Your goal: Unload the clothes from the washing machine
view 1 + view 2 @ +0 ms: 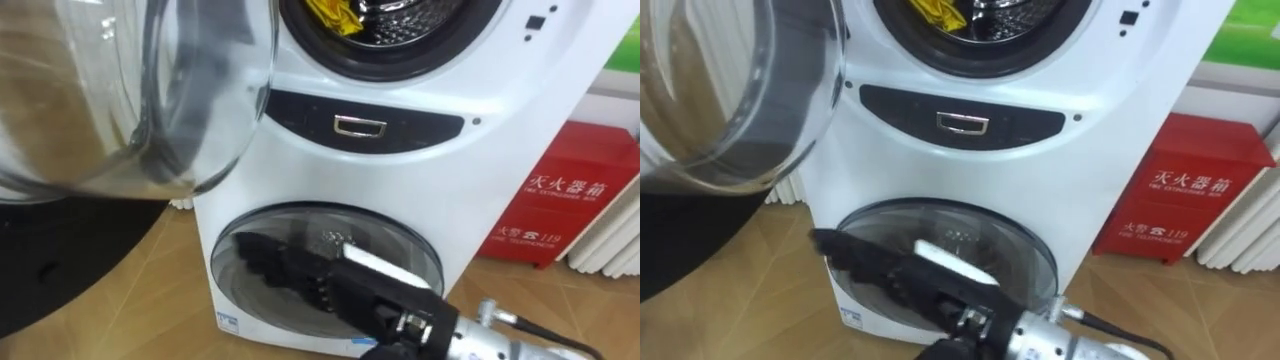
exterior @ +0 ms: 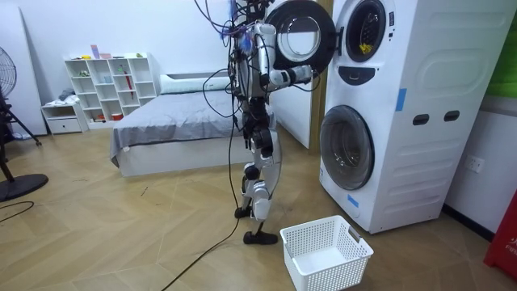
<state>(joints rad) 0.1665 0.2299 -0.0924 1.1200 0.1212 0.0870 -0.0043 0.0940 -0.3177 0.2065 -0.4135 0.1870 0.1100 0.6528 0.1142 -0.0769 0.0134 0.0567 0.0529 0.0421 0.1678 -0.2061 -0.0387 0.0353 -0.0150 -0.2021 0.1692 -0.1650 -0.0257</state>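
Observation:
A yellow cloth point(image 1: 335, 15) lies at the left edge of the upper washing machine's drum point(image 1: 410, 28), and it shows in the room view as the yellow cloth point(image 2: 365, 47) too. The round glass door point(image 1: 150, 90) stands swung open at my left. My right hand point(image 1: 290, 270) is black and open, fingers stretched toward the left, held in front of the lower machine's round door point(image 1: 400, 240) and well below the drum. It holds nothing. In the room view I stand facing the stacked machines with that right hand point(image 2: 309, 74) raised under the open door point(image 2: 300, 34).
A white laundry basket point(image 2: 327, 250) sits on the floor beside my feet, in front of the lower machine. A red fire-equipment box point(image 1: 560, 200) and a white radiator point(image 1: 612, 240) stand right of the machines. A bed point(image 2: 170, 121) and white shelves point(image 2: 109, 81) are behind me.

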